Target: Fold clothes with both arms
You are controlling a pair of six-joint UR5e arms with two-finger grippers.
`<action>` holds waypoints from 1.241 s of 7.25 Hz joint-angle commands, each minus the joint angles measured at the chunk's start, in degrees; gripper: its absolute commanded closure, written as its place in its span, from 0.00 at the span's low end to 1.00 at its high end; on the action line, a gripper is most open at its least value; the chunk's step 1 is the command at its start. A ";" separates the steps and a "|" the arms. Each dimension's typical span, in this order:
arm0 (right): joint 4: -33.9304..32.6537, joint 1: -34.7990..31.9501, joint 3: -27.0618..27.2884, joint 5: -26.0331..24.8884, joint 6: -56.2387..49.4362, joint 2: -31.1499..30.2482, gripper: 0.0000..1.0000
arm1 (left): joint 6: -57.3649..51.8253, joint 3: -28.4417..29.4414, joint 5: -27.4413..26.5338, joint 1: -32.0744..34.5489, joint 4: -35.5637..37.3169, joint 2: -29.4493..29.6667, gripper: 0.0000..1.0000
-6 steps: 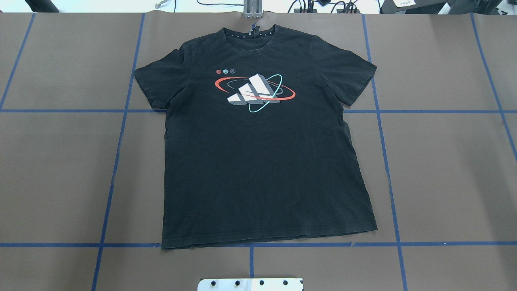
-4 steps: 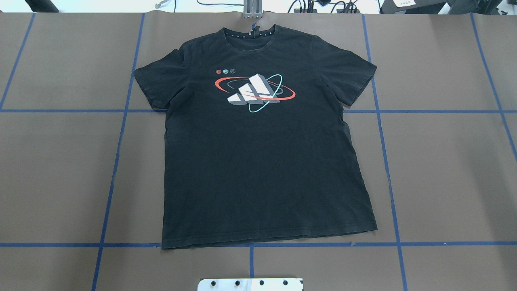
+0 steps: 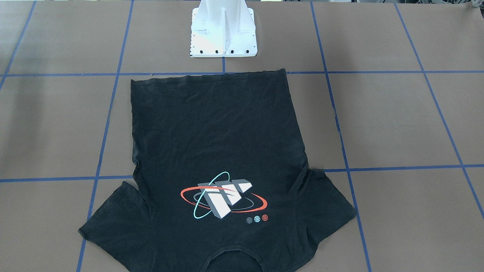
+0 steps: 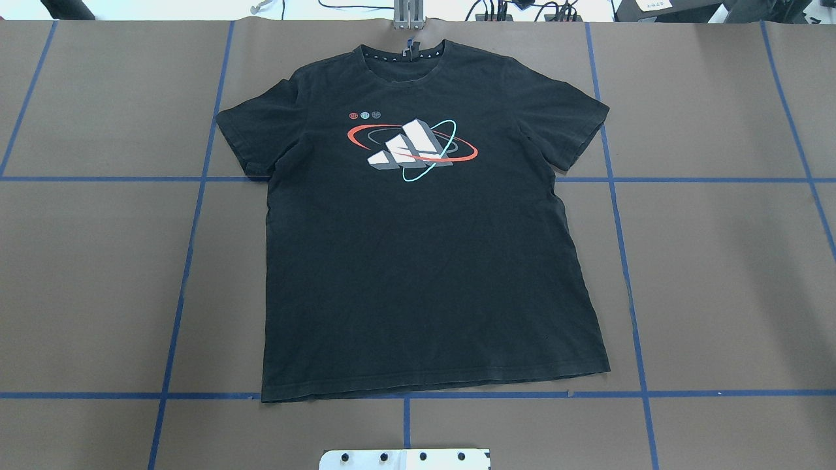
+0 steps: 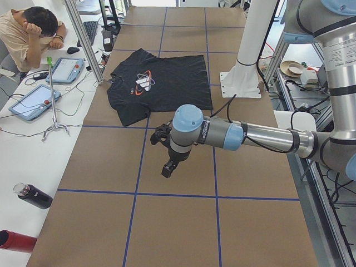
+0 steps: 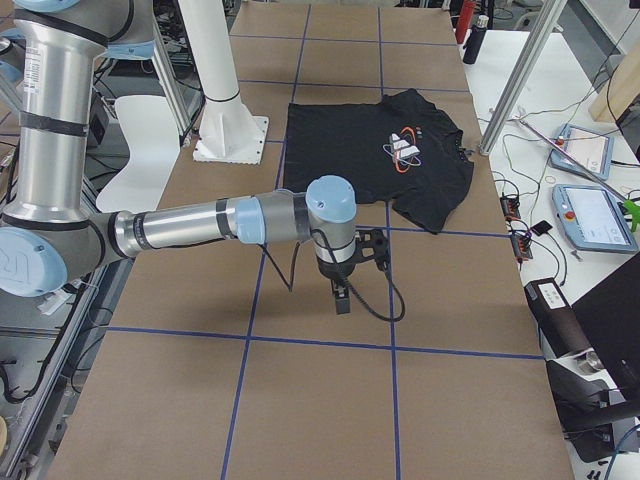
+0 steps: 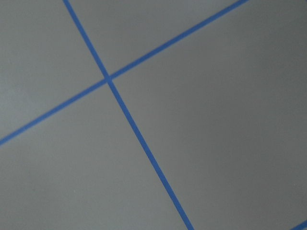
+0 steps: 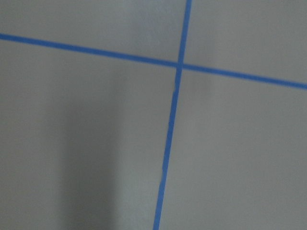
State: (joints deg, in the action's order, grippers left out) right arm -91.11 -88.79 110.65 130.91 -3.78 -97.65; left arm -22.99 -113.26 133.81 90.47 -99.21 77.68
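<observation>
The black T-shirt lies flat and face up on the brown table, collar at the far edge, hem toward the robot's base. Its white-grey block print with red and cyan ovals shows on the chest. It also shows in the front-facing view. Neither arm is over it. In the exterior left view my left gripper hangs above bare table, short of the shirt. In the exterior right view my right gripper hangs above bare table on the other side. I cannot tell whether either is open or shut. Both wrist views show only table and blue tape.
The white pedestal base stands just behind the hem. Blue tape lines grid the table. A seated person, tablets and bottles are at a side bench beyond the collar edge.
</observation>
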 commanded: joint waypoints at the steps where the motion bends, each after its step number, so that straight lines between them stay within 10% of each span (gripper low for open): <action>1: 8.03 1.25 -8.38 1.27 1.83 10.50 0.00 | 0.23 8.18 -2.06 -0.21 -13.67 13.06 0.00; 6: 9.54 17.82 -20.97 -0.45 26.38 32.40 0.00 | 34.36 25.00 -5.20 -13.96 -30.69 29.43 0.00; 9: 39.79 26.28 -42.29 -8.35 46.35 39.18 0.01 | 48.35 24.93 -14.70 -25.32 -30.95 33.93 0.00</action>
State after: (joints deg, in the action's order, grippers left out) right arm -62.60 -66.02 77.29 126.36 35.16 -61.46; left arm 20.15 -88.38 122.17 69.16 -130.03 109.87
